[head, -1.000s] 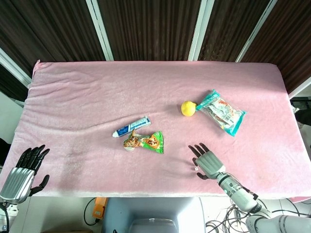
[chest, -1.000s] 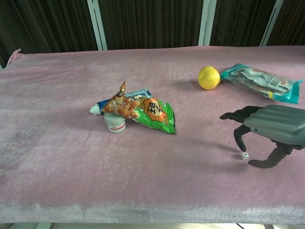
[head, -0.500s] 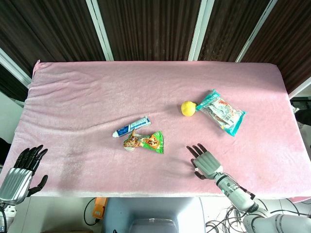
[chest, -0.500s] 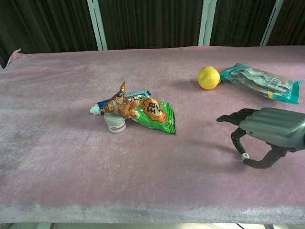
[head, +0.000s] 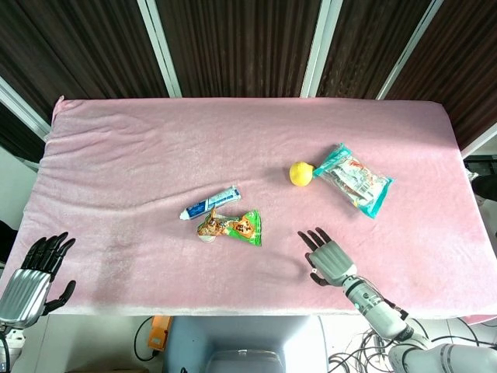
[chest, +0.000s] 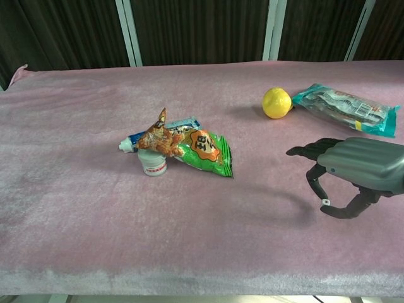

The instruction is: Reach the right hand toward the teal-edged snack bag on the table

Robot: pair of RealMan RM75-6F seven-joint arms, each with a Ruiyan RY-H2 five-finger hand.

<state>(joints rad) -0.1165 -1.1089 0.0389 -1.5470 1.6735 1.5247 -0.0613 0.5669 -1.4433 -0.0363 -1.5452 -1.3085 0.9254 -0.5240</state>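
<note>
The teal-edged snack bag [head: 354, 179] [chest: 346, 108] lies flat at the right of the pink table, beside a yellow lemon [head: 300, 173] [chest: 276, 102]. My right hand [head: 328, 258] [chest: 353, 173] hovers low over the cloth near the front edge, well short of the bag. Its fingers are spread and curved downward, with a small white die in them. My left hand [head: 33, 276] hangs off the front left corner of the table, fingers apart and empty; the chest view does not show it.
A green and orange snack bag [head: 231, 226] [chest: 192, 146] lies mid-table over a small white jar [chest: 152, 163], with a toothpaste tube [head: 210, 203] just behind. The pink cloth [head: 155, 155] covers the whole table. Dark panels stand behind.
My right hand has shifted slightly left, its fingers staying spread. My left hand has barely moved. The objects have not moved.
</note>
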